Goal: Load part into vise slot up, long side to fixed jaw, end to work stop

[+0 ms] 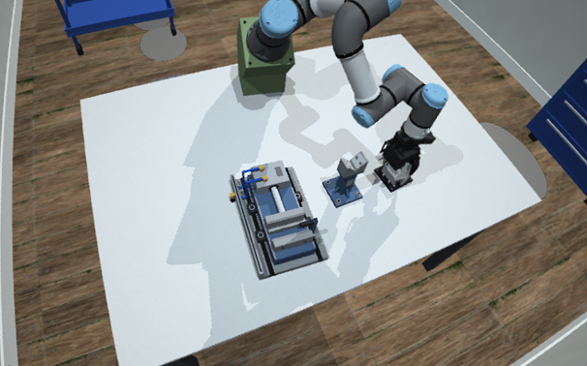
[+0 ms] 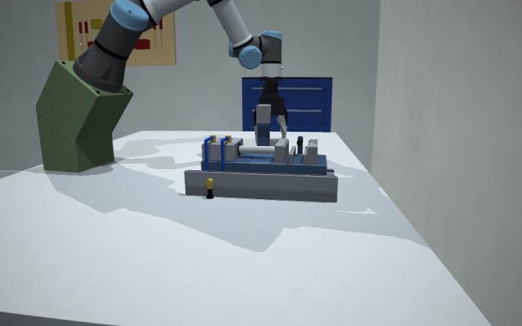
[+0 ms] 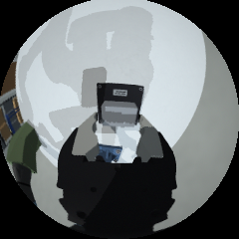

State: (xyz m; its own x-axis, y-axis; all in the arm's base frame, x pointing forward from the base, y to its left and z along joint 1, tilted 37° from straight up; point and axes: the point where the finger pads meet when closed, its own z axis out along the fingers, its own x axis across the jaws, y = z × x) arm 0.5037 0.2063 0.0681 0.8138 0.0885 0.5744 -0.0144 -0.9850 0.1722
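Reaching down over the infeed plate [image 1: 392,188] [image 3: 119,89] with the claw [image 1: 394,173] [image 2: 270,138] [image 3: 118,114] pointed at the counter [image 1: 135,197] [image 2: 153,269] [image 3: 174,55]. Open, with fingers partly spread and low, one to each side of the part [image 1: 389,175] [image 3: 119,113]; not gripping it. Lying on the infeed plate: the part, grey and block-shaped, well apart from the vise [image 1: 287,256] [image 2: 265,167]. Impossible to tell from here which way the milled slot faces, or whether either finger touches a side.

Just beside the infeed plate, on the side toward the vise: the V-block [image 1: 352,165] [image 2: 263,114], raised on a blue stand [image 1: 340,198] [image 2: 263,134] [image 3: 111,152], with nothing laid in it. In the exterior view, partly hiding the claw behind the V-block.

Across the vise, a gap between the rod-side jaw [image 1: 283,218] [image 2: 281,150] and the fixed jaw [image 1: 293,240] [image 2: 312,151], with the work stop [image 1: 307,223] [image 2: 300,142] near one end. Joined to the rod-side jaw: the pale cylinder rod [image 1: 277,199] [image 2: 257,149]. Mounted on a green pedestal [image 1: 262,80] [image 2: 57,126] [image 3: 24,147] at the counter's edge, well apart from the claw.
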